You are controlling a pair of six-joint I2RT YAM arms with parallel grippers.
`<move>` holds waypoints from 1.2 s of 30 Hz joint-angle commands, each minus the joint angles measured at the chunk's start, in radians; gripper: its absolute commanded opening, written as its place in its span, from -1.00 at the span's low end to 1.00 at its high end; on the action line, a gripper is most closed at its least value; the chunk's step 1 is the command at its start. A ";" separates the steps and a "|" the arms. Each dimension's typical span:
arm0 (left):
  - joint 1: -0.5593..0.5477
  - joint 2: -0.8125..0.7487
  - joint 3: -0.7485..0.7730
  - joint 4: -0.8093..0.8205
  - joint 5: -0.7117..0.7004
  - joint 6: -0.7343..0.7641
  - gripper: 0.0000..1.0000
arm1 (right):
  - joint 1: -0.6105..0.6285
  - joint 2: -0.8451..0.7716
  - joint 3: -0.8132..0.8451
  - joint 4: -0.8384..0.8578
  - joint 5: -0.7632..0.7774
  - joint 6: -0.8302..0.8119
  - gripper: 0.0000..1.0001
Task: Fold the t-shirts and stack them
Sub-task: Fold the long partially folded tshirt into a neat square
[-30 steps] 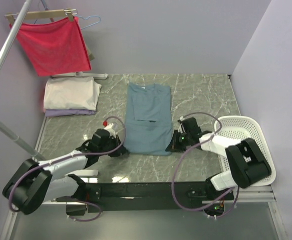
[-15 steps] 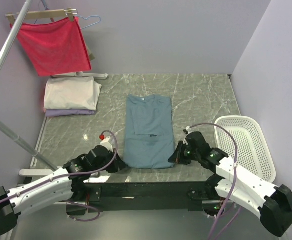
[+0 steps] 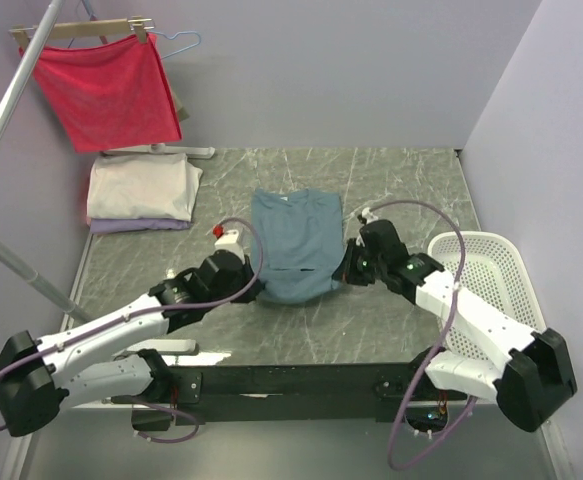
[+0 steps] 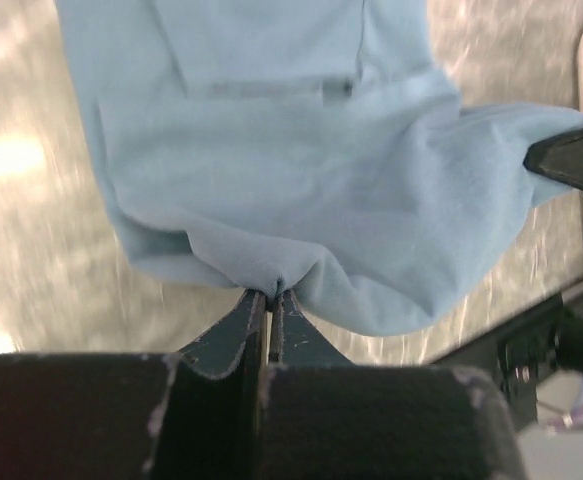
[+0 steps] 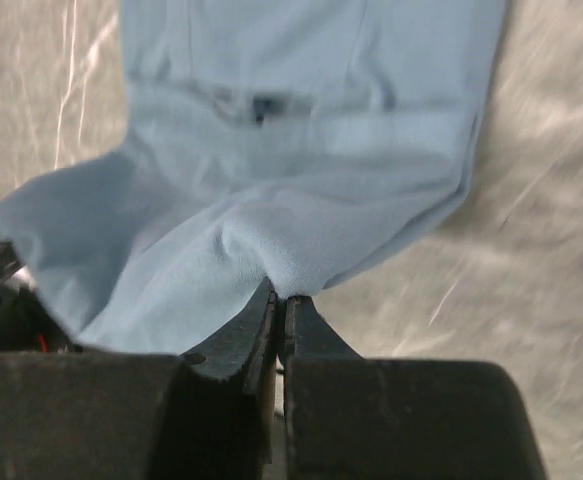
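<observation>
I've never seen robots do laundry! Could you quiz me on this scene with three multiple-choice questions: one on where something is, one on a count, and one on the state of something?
1. Where is the white plastic mesh basket?
A) at the right edge of the grey marble table
B) in its far left corner
C) in its middle

2. How many shirts make up the folded stack at the far left?
A) one
B) two
C) four

3. How do the left gripper and right gripper stand with the dusty teal-blue t-shirt?
A) both open above it
B) only the left grips it
C) both shut on its near hem

Answers:
1 A, the basket sits at the table's right side.
2 B, a cream-white shirt lies on a pale lavender shirt.
3 C, each wrist view shows closed jaws pinching blue fabric.
</observation>
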State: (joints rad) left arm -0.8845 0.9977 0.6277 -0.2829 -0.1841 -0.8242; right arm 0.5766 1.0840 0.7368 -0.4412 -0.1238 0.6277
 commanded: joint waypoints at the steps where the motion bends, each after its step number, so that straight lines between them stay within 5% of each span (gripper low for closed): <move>1: 0.071 0.065 0.093 0.111 -0.035 0.137 -0.98 | -0.069 0.103 0.120 0.064 0.040 -0.109 -1.00; 8: 0.290 0.278 0.229 0.304 0.075 0.250 -0.98 | -0.185 0.327 0.285 0.148 -0.005 -0.183 -1.00; 21: 0.455 0.792 0.655 0.407 0.256 0.332 -0.98 | -0.328 0.838 0.829 0.098 -0.148 -0.235 -0.99; 25: 0.498 0.913 0.754 0.395 0.299 0.335 -0.98 | -0.354 1.072 1.115 -0.014 -0.192 -0.240 -0.35; 26: 0.510 0.955 0.783 0.393 0.299 0.338 -0.86 | -0.354 1.103 1.151 -0.031 -0.169 -0.240 -0.03; 27: 0.516 0.976 0.800 0.396 0.293 0.336 -0.52 | -0.360 1.122 1.159 -0.007 -0.152 -0.235 0.20; 28: 0.522 0.992 0.813 0.405 0.290 0.342 0.10 | -0.366 1.139 1.173 0.001 -0.102 -0.227 0.30; 29: 0.535 1.010 0.823 0.409 0.279 0.344 0.29 | -0.376 1.130 1.159 0.071 -0.091 -0.220 0.39; 30: 0.541 1.012 0.826 0.410 0.243 0.344 0.98 | -0.394 1.105 1.079 0.141 -0.085 -0.203 0.49; 31: 0.550 1.012 0.828 0.413 0.232 0.343 0.99 | -0.406 1.061 1.058 0.189 -0.074 -0.195 0.70; 36: 0.593 0.943 0.808 0.384 0.228 0.356 0.99 | -0.448 0.973 1.055 0.196 -0.068 -0.239 0.77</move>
State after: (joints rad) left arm -0.3122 2.0220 1.4086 0.0792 0.0566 -0.4911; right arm 0.1673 2.2086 1.7817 -0.3328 -0.2173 0.4202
